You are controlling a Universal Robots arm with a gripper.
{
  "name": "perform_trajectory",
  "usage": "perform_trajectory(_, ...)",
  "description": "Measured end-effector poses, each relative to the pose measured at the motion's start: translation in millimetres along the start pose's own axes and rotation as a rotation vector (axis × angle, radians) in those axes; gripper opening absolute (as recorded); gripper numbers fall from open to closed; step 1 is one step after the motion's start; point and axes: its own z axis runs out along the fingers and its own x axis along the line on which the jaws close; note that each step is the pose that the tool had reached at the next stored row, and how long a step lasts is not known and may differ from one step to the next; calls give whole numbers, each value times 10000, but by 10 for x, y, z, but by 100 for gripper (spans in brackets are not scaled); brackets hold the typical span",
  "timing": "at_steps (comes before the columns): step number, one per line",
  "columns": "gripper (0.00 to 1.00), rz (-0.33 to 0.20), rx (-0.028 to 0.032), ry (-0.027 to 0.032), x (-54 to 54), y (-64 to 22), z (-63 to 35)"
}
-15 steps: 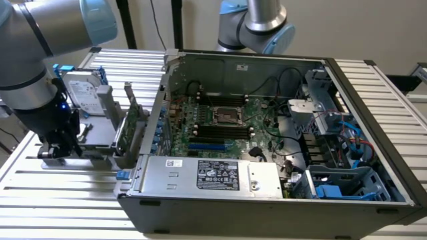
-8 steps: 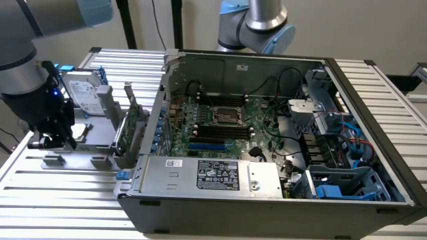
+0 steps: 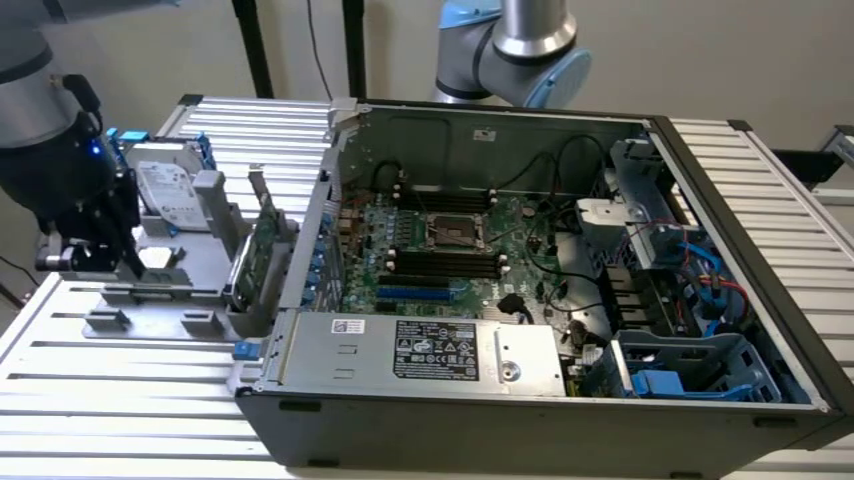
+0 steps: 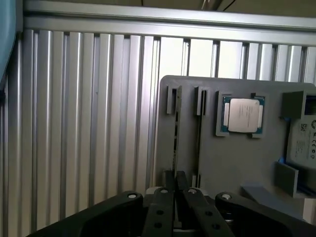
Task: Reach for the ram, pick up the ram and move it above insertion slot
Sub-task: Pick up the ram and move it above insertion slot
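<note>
My gripper (image 3: 96,262) hangs low over the near-left corner of a grey parts holder (image 3: 180,255), at the exterior view's left. Seen from the wrist, its two black fingers (image 4: 163,197) stand close together on a thin dark green stick seen edge-on, the ram (image 4: 175,143). The ram is lifted out of a narrow groove of the holder (image 4: 222,163), and my gripper (image 4: 176,181) is shut on it. The insertion slot (image 3: 447,264) is one of the long black slots on the motherboard inside the open computer case, well off to the exterior view's right.
A processor chip (image 4: 243,115) and a hard drive (image 4: 303,140) also lie on the holder, beside a second groove (image 4: 200,128). A green expansion card stands upright between the holder and the case wall (image 3: 320,220). A second robot arm (image 3: 514,45) rises behind the case.
</note>
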Motion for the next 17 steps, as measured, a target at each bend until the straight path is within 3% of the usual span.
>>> perform_trajectory(17,14,-14,-2,2,-30,-310,-778)
